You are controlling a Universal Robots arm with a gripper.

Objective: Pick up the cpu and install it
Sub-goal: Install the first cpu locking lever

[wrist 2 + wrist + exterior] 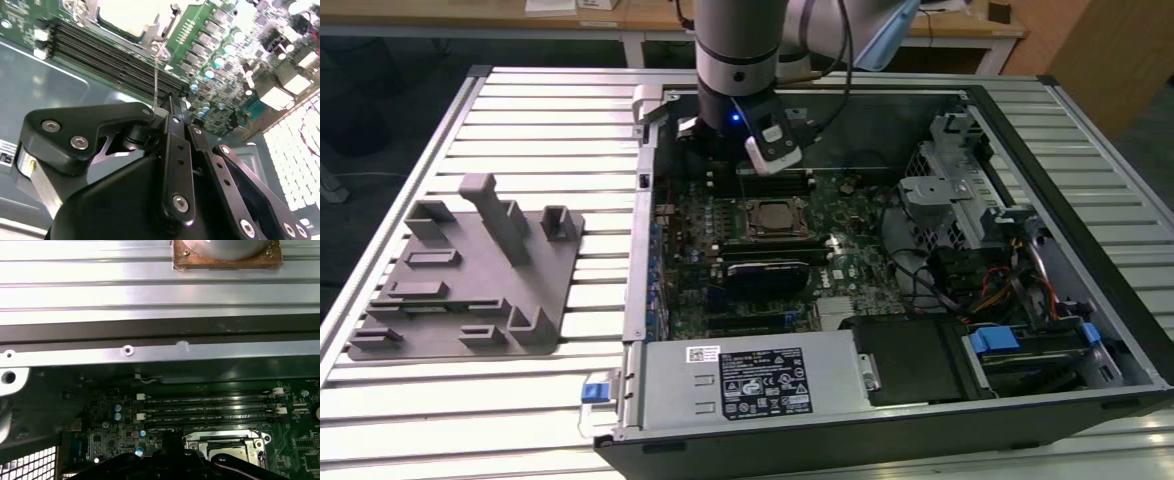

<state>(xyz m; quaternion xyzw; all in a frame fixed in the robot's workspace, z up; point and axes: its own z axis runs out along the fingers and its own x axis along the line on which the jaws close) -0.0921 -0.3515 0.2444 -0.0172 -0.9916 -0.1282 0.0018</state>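
Robotics lab: open computer case on slatted aluminium workbench.

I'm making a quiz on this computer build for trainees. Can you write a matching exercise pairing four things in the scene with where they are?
Things:
1. cpu
2. grey fixture plate
3. power supply
4. gripper

Places:
A. on the slatted table, outside the case
B. in the motherboard socket
C. above the memory slots
D. at the case's near edge in the exterior view

Pairs: 1-B, 2-A, 3-D, 4-C
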